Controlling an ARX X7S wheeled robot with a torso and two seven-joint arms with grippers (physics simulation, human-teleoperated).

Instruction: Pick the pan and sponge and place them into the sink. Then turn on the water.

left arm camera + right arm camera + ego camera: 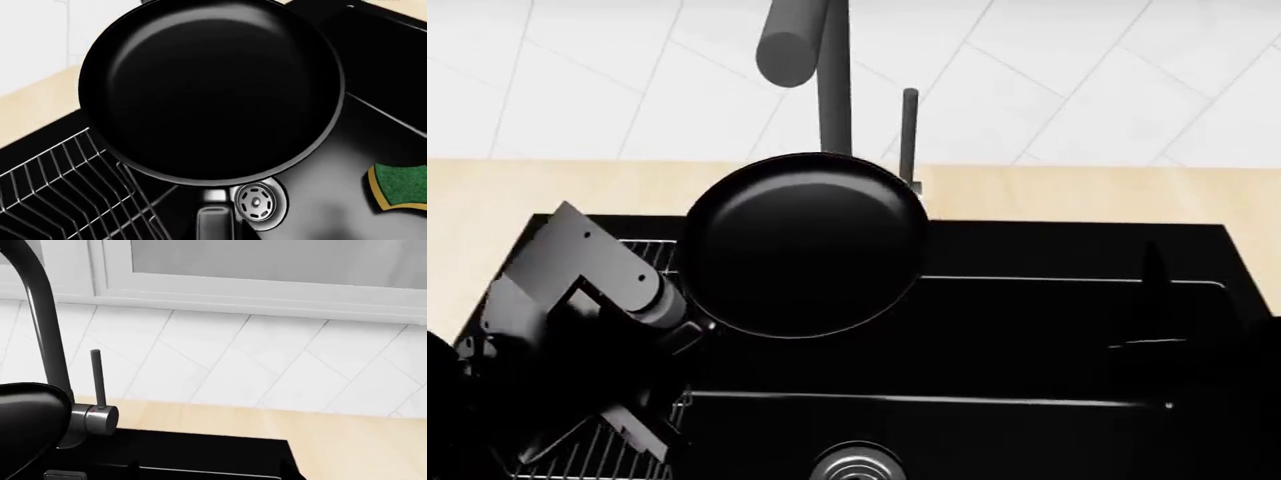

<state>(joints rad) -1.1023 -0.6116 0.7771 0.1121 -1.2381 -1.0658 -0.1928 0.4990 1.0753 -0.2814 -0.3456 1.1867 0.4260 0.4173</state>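
The glossy black pan [213, 95] hangs in the air over the sink [383, 125], its handle [215, 222] running back into my left gripper [215, 236], which is shut on it. In the head view the pan [807, 245] sits in front of the faucet [827, 80], above the basin's back left. The sponge [400, 186] lies green side up on the sink floor, beside the steel drain [257, 202]. My right gripper [208, 465] is open and empty, its two dark fingertips [134, 464] wide apart over the sink's right side, facing the upright lever [98, 377]. No water runs.
A silver wire dish rack [60, 195] fills the sink's left side under my left arm [601, 290]. Tan countertop [507, 190] borders the basin, with white tiled wall [1094, 70] behind. A window frame [267, 290] rises above the tiles.
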